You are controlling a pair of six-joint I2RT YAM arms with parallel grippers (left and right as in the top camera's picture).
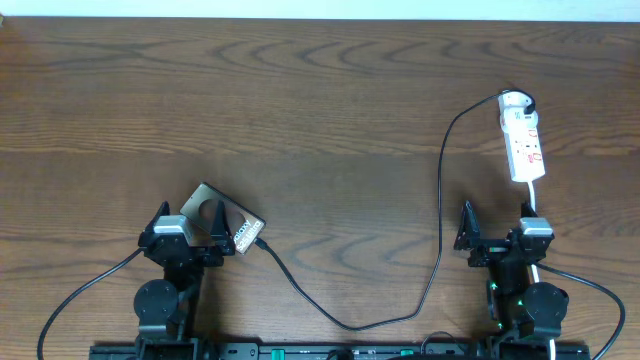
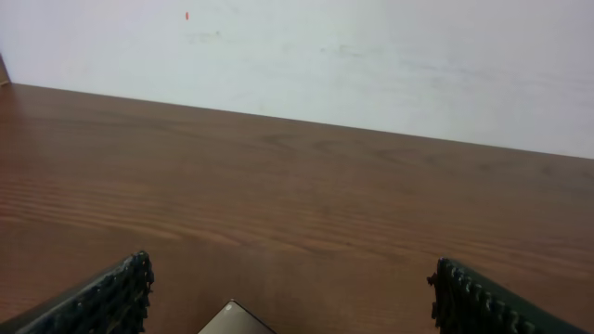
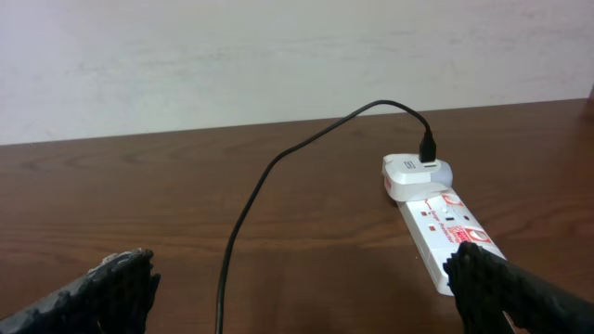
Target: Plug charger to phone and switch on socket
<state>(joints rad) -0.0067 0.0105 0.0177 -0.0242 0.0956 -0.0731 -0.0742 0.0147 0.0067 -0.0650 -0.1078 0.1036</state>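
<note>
In the overhead view the phone (image 1: 228, 225) lies tilted at the near left, partly under my left gripper (image 1: 187, 216). The black charger cable (image 1: 438, 200) runs from the phone's right end, where its tip (image 1: 262, 243) touches the edge, loops near the front and rises to a white adapter (image 1: 516, 101) on the socket strip (image 1: 526, 145). In the left wrist view my left gripper (image 2: 290, 301) is open, with one phone corner (image 2: 232, 320) between its fingers. My right gripper (image 3: 302, 288) is open and empty; the strip (image 3: 445, 223) and cable (image 3: 251, 204) lie ahead of it.
The strip's white cord (image 1: 533, 195) runs back toward my right arm (image 1: 520, 260). A pale wall (image 3: 278, 56) stands behind the table's far edge. Bare wooden tabletop (image 1: 320, 120) spans the middle.
</note>
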